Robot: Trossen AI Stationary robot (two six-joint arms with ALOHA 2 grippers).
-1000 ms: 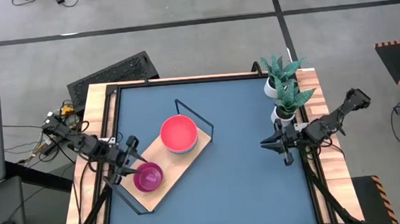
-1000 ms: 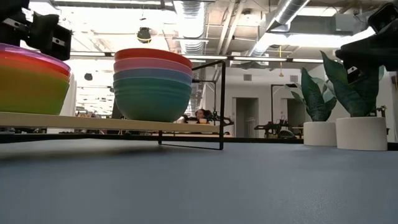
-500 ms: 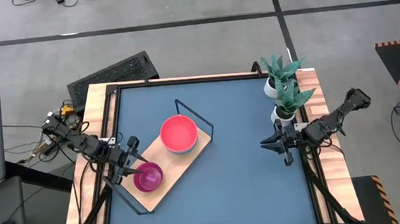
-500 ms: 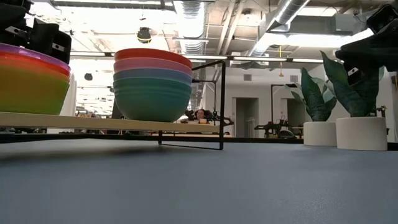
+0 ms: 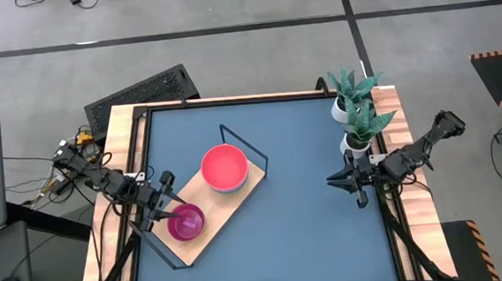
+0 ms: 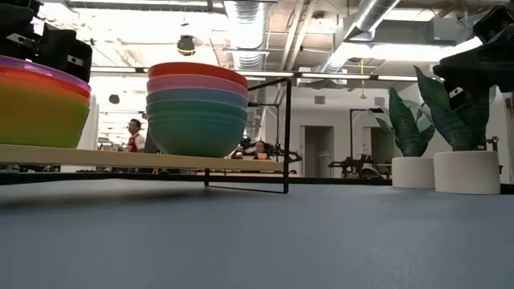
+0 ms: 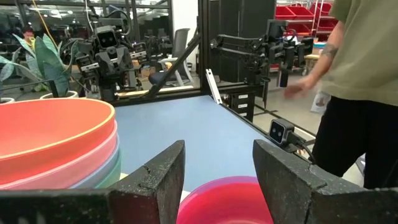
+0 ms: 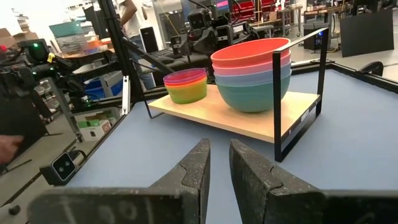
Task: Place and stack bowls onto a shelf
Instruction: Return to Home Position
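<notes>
The wooden shelf [image 5: 213, 202] lies slantwise on the left half of the blue table. On its far end stands a stack of larger bowls [image 5: 224, 167], red on top, then pink, blue and dark green [image 6: 198, 108]. On its near end stands a stack of smaller bowls [image 5: 187, 223], purple on top, then red and yellow [image 6: 40, 100]. My left gripper [image 5: 163, 201] hovers level just beside and above the small stack, open, its fingers on either side of the top bowl's rim [image 7: 230, 200] without touching it. My right gripper [image 5: 335, 181] waits at the table's right edge, its fingers slightly apart and nothing between them [image 8: 219, 168].
Two plants in white pots [image 5: 348, 105] [image 5: 359, 136] stand at the far right, close behind my right arm. The shelf's black wire frame [image 5: 244, 143] rises at its far end. A person [image 7: 367, 93] stands beside the table. Bare tabletop [image 5: 311, 234] lies between shelf and right gripper.
</notes>
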